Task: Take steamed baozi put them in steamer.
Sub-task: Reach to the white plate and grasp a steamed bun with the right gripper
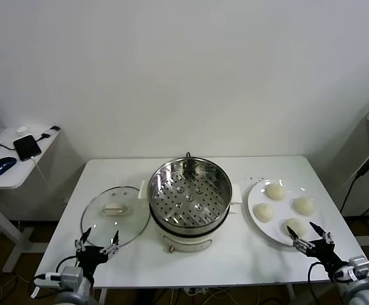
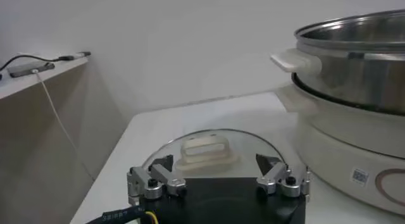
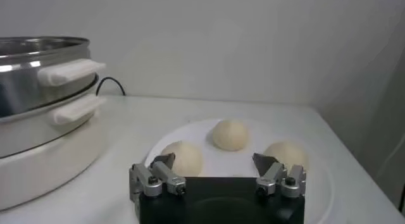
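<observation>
1. The table (image 1: 190, 270) is the biggest thing here – white, and both arms hang at its near edge.
2. The steamer (image 1: 189, 190) stands open at mid-table, ahead of and between the two grippers; its perforated tray holds nothing yet. Seen from the left wrist, a small square code sticker (image 2: 359, 176) sits on its white base, too small to read. No brand name can be made out anywhere.
3. The glass lid (image 1: 115, 215) lies flat on the table, just ahead of the left gripper (image 1: 98, 244), whose fingers are spread wide and grip nothing.
4. The white plate (image 1: 259, 198) sits directly ahead of the right gripper (image 1: 310, 238).
5. Four steamed baozi (image 1: 275, 190) rest on that plate; the nearest lies right under the right gripper's fingertips. Its jaws are fully apart and hold nothing.
6. Risks, as I judge them – soft dough may dent or tear if squeezed hard, the neighbouring buns sit close enough to be nudged off the plate, and a low carry could clip the steamer's raised rim or side handle.
</observation>
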Controlling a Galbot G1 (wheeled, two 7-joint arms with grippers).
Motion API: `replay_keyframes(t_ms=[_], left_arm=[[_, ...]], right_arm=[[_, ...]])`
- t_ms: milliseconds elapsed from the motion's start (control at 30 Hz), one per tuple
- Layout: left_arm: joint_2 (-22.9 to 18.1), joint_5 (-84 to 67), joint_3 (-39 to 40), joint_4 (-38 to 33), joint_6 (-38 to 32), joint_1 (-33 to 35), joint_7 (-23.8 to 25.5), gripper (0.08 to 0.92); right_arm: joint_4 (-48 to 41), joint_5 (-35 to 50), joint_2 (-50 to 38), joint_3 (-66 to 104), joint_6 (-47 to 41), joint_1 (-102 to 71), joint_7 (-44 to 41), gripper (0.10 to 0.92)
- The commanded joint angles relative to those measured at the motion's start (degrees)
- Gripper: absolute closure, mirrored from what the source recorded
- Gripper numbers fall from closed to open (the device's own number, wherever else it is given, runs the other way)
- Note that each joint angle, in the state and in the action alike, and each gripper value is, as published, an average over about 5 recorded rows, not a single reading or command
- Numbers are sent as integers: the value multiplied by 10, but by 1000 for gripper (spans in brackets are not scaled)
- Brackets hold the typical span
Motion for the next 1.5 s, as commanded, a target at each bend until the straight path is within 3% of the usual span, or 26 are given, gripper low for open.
replay_keyframes(t_ms=[33, 200, 367, 467, 600, 900, 1133, 1500], left_arm=[[-1, -1, -2, -3, -1, 1, 0, 177], [-3, -1, -11, -9, -8, 10, -4, 177], [-8, -1, -22, -22, -12, 21, -6, 177], [-14, -1, -26, -26, -13, 26, -7, 177], [-20, -1, -28, -31, -15, 35, -10, 177], [-29, -4, -42, -44, -16, 52, -12, 177], [-31, -9, -50, -44, -16, 60, -13, 177], [-35, -5, -46, -38, -17, 60, -15, 177]], right_arm=[[-4, -37, -23, 13, -16, 36, 2, 203], [-69, -188, -120, -3, -16, 155, -98, 203], [-180, -361, -230, -83, 59, 330, -348, 203], [-238, -435, -258, -184, 104, 474, -484, 203], [-314, -486, -250, -366, 127, 662, -563, 203], [-469, -585, -133, -588, 176, 854, -640, 203], [-569, -643, -39, -554, 197, 847, -624, 203], [-646, -659, 25, -504, 211, 828, -571, 203]])
